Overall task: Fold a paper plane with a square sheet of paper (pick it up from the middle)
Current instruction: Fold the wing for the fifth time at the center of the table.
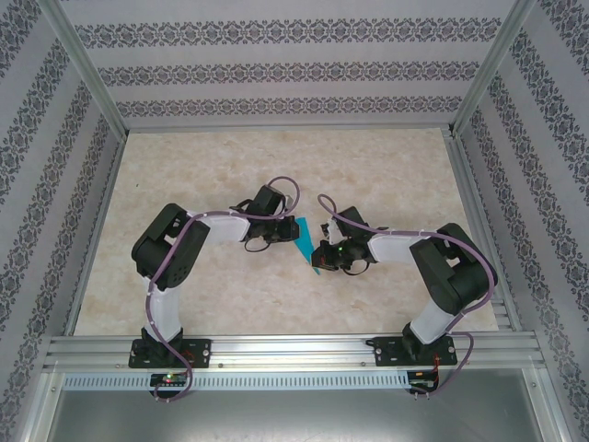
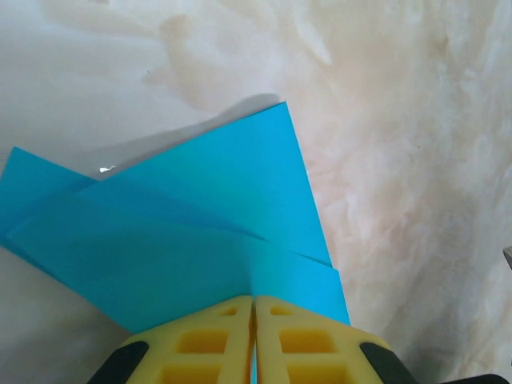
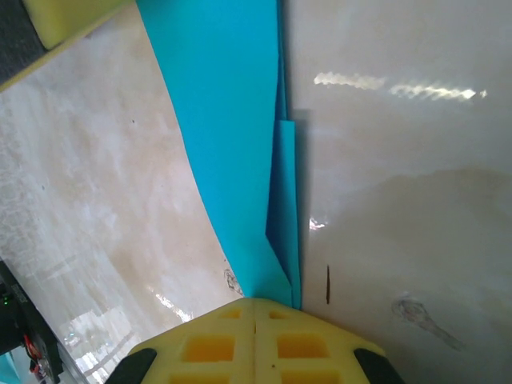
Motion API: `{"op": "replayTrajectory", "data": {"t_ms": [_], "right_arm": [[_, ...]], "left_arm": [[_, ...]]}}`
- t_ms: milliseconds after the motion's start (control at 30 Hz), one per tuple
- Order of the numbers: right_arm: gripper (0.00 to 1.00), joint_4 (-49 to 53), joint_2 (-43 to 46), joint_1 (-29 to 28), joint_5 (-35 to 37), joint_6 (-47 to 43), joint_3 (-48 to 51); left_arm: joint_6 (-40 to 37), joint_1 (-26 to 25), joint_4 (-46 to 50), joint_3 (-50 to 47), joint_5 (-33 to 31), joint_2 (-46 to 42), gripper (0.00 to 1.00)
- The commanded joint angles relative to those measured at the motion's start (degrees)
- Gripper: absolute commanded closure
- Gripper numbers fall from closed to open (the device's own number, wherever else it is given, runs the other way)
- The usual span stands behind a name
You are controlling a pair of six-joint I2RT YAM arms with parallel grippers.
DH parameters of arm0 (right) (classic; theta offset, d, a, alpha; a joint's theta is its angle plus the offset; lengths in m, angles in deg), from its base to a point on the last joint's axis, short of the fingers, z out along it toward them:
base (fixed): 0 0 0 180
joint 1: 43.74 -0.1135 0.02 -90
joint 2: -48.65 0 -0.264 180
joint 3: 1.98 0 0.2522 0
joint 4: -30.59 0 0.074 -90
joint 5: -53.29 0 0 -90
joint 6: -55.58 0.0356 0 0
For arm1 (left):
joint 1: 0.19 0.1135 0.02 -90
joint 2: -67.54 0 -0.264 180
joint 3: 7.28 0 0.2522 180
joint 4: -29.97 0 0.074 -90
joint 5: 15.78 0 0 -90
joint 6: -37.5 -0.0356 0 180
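The teal-blue sheet of paper (image 1: 303, 241) is folded into a narrow, pointed, layered shape and lies on the middle of the table between both arms. My left gripper (image 1: 283, 230) is slightly open at one edge of it. In the left wrist view the folded paper (image 2: 200, 224) fans out ahead of the left gripper (image 2: 254, 302), with creased flaps overlapping. My right gripper (image 1: 321, 255) is shut on the narrow end. In the right wrist view the paper (image 3: 232, 136) runs straight away from the right gripper (image 3: 254, 302) towards a yellow finger (image 3: 68, 16) of the left gripper.
The beige marbled tabletop (image 1: 386, 175) is boxed in by patterned walls and aluminium rails (image 1: 294, 352) along the near edge. Both arms bend inward over the table's middle. A thin dark mark (image 3: 327, 284) lies on the surface beside the right fingers.
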State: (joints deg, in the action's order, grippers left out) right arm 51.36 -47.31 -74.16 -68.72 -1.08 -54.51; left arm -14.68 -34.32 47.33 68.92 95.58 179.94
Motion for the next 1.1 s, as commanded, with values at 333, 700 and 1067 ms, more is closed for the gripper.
{"op": "replayTrajectory", "data": {"t_ms": [333, 700, 1067], "right_arm": [[0.96, 13.11, -6.25, -2.19, 11.19, 0.03, 3.7], [0.96, 13.3, -6.34, -2.27, 11.27, -0.01, 3.7], [0.97, 13.62, -6.17, -2.3, 11.61, -0.11, 3.37]], "left_arm": [[-6.01, 8.88, 1.82, 1.25, -7.35, 3.04, 0.9], [-8.18, 12.75, -5.37, -2.01, -5.27, 2.77, 0.89], [-8.62, 14.97, -6.03, -1.51, -5.95, 2.41, 0.89]]}}
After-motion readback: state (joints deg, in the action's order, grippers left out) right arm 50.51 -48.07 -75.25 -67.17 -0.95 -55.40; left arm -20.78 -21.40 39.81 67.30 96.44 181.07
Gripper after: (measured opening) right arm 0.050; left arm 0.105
